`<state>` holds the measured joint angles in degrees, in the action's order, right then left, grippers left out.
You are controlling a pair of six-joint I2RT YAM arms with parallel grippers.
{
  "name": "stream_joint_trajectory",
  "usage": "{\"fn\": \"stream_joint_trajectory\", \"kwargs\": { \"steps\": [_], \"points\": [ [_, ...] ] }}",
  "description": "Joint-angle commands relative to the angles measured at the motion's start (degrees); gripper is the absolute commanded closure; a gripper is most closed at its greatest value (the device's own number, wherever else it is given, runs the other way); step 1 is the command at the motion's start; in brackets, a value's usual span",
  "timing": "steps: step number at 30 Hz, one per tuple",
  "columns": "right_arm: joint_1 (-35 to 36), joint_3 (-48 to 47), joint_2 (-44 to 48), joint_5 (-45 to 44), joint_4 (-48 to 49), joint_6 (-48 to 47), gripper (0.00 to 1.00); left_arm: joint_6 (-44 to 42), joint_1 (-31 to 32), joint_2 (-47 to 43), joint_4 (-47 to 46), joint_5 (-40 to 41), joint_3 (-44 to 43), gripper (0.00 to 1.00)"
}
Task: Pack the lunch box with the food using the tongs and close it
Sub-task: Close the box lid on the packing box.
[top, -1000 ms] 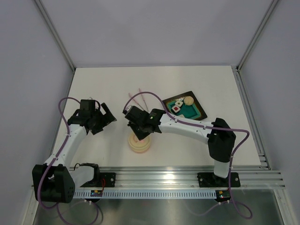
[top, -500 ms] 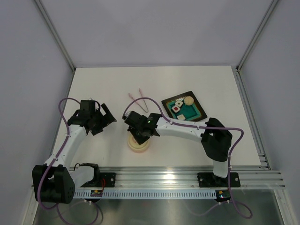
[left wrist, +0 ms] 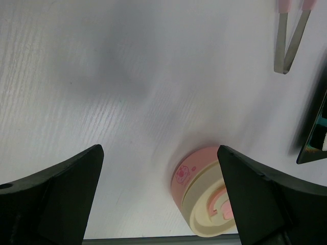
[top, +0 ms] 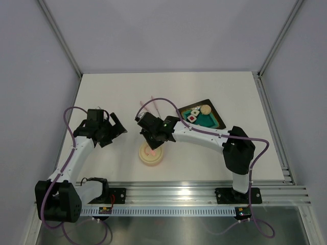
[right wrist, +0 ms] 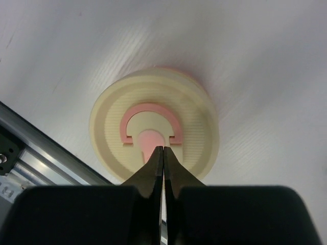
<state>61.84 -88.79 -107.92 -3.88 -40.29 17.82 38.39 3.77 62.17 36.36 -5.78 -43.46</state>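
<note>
From above, the tongs (top: 156,108) lie flat on the table (top: 112,92), far from its near edge, with their two arms a little apart; no gripper touches them, and a purple cable (top: 166,100) passes over them. The right gripper (top: 152,144) is over the lunch box (top: 152,157), which stands near the front edge with its lid on. The left gripper (top: 112,132) is to the left, well apart from the box. The food (top: 192,118) and a beige ball (top: 205,108) sit on the dark tray (top: 217,122), to the right of the tongs. There is bare table at the left, at the back and in front of the tray. Pale walls (top: 153,30) close three sides, and a metal rail (top: 204,191) runs along the near edge.

In the left wrist view, the left gripper's fingers (left wrist: 56,194) are spread wide with table and part of the lunch box showing between them. The box shows a pink body under the cream lid (left wrist: 207,214). The tongs hold nothing.

In the right wrist view, the fingers (right wrist: 153,171) are pressed together with nothing between them. Their tips are over the pink tab at the lid's middle; whether they touch it I cannot tell.
</note>
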Motion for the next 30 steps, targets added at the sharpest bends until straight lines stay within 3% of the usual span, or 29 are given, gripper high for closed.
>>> {"fn": "stream_joint_trajectory", "kwargs": {
  "steps": [1, 5, 21, 25, 29, 30],
  "points": [
    [-1.0, 1.0, -3.2, 0.3, 1.8, 0.5, 0.97, -0.8, -0.3, -1.4, -1.5, 0.4, 0.5, 0.02],
    [-0.9, 2.2, -8.2, 1.4, 2.4, 1.1, 0.99, -0.7, -0.2, -1.1, -1.5, 0.1, 0.5, 0.02],
    [-1.0, -1.7, 0.3, -5.6, -1.4, 0.4, 0.99, -1.8, -0.2, -1.9, -2.9, -3.7, 1.3, 0.06],
    [-1.0, 1.1, -0.8, -4.8, -0.3, 1.4, 0.99, -2.0, 0.4, -2.1, -3.6, -4.9, 1.9, 0.15],
    [-1.0, 3.0, -4.7, -3.4, 0.8, 2.0, 0.99, -1.7, 0.8, -2.1, -5.1, -6.4, 2.9, 0.33],
    [-0.9, 3.3, -5.5, -3.4, 0.7, 2.1, 0.99, -1.7, 1.0, -2.1, -5.6, -6.9, 3.2, 0.43]
  ]
}}
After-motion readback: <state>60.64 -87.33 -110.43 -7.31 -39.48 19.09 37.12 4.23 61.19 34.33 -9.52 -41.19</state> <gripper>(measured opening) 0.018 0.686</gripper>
